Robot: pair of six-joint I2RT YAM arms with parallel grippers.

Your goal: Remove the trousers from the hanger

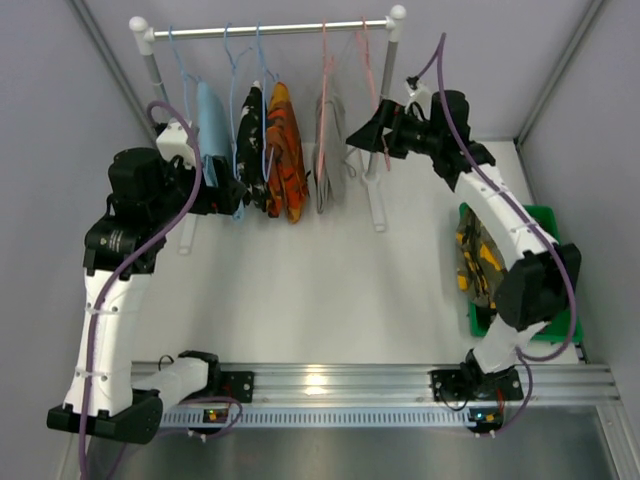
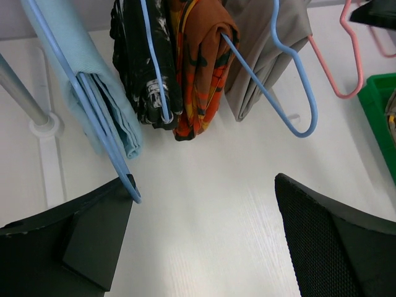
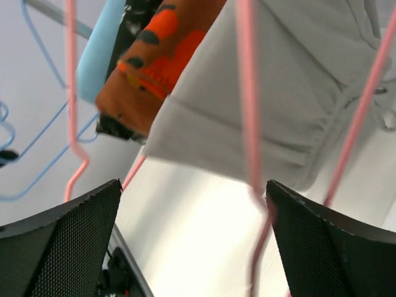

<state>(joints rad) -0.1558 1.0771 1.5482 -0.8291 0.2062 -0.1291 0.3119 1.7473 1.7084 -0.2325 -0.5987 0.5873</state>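
The trousers (image 1: 478, 262) are seen already off the hanger (image 3: 246, 93), lying crumpled in a green bin (image 1: 538, 214) at the right of the table, well apart from the clothes rack (image 1: 270, 28). The right gripper (image 3: 193, 185) is held up at the rack with its fingers spread wide, nothing gripped, and the bare pink wire is framed between them. The left gripper (image 2: 203, 179) is likewise spread wide and empty, poised below a light blue cloth (image 2: 102, 93), with the tip of a blue hanger (image 2: 133, 189) at or touching one finger. Trouble is judged most likely at the rack: if the right arm is drawn away sideways, the thin wire may be caught by a finger and the hanger dragged off the rail or swung into the grey garment (image 1: 331, 150) beside it; the blue hanger may be snagged the same way on the left. The orange-and-black garment (image 1: 284, 150) is left hanging between the two grippers. The work is staged on a smooth white table (image 1: 320, 290) with a faint wood grain, enclosed by plain pale grey walls, and an aluminium rail (image 1: 340, 382) is fixed along the near edge.
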